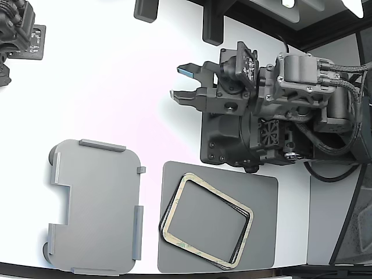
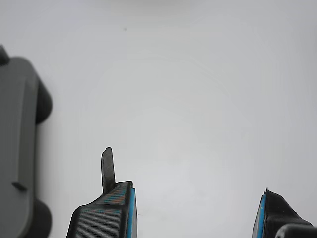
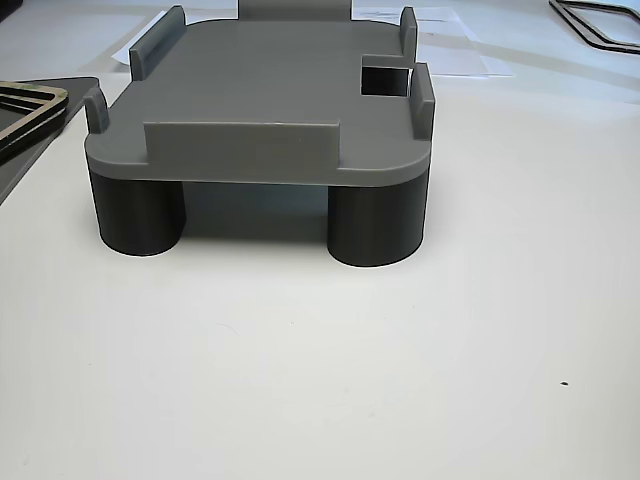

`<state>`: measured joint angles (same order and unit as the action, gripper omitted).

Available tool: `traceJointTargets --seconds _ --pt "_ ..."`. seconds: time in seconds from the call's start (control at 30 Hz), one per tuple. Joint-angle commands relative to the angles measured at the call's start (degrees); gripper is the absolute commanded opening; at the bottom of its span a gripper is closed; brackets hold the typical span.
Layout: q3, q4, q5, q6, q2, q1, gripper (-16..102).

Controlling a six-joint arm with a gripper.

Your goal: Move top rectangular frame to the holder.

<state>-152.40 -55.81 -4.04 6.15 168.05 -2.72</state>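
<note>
The top rectangular frame (image 1: 216, 191), thin and tan, lies tilted on a stack of like frames on a dark grey mat (image 1: 263, 244) at the exterior view's lower middle. Its corner shows in the other view (image 3: 28, 103). The holder (image 1: 96, 192), a light grey tray with edge tabs and a notch, stands to the exterior view's left of the mat on dark round feet (image 3: 270, 95); nothing lies on it. My gripper (image 1: 182, 82) hovers over bare white table, beyond the mat from the front edge, open with nothing between its blue-padded fingers (image 2: 119, 210). The holder's edge (image 2: 17, 124) shows in the wrist view.
A second arm (image 1: 17, 29) sits at the exterior view's upper left corner. My own arm's bulky body (image 1: 273, 116) stands just behind the mat. Another dark frame (image 3: 600, 22) lies far back in the other view. The table's front edge (image 1: 174, 274) runs just past holder and mat.
</note>
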Motion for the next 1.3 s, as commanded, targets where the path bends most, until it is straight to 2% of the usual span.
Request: traceJointTargets --seconds 0.0,0.2,0.33,0.4,0.5,0.67,0.87,1.0,1.13,1.27 --pt "5.6 0.3 -0.6 -0.7 -1.1 -0.4 100" --pt "8.4 1.0 -0.9 -1.1 -3.1 -0.4 100" --pt "8.3 4.4 -0.7 -2.4 -2.5 -0.3 100" --pt "9.8 5.4 -2.5 -1.9 -3.7 2.0 100" --pt "17.3 0.4 -11.3 2.7 -11.4 12.0 100" --pt "27.2 -8.3 -17.5 13.7 -20.7 23.3 100" --pt "32.3 -17.4 -19.7 31.6 -30.1 36.6 100" --pt "35.7 -24.7 -17.8 43.2 -35.9 43.7 100" --pt "38.9 -31.6 -18.3 54.2 -41.4 51.6 100" --pt "41.7 -35.6 -14.8 60.6 -47.9 55.6 100"
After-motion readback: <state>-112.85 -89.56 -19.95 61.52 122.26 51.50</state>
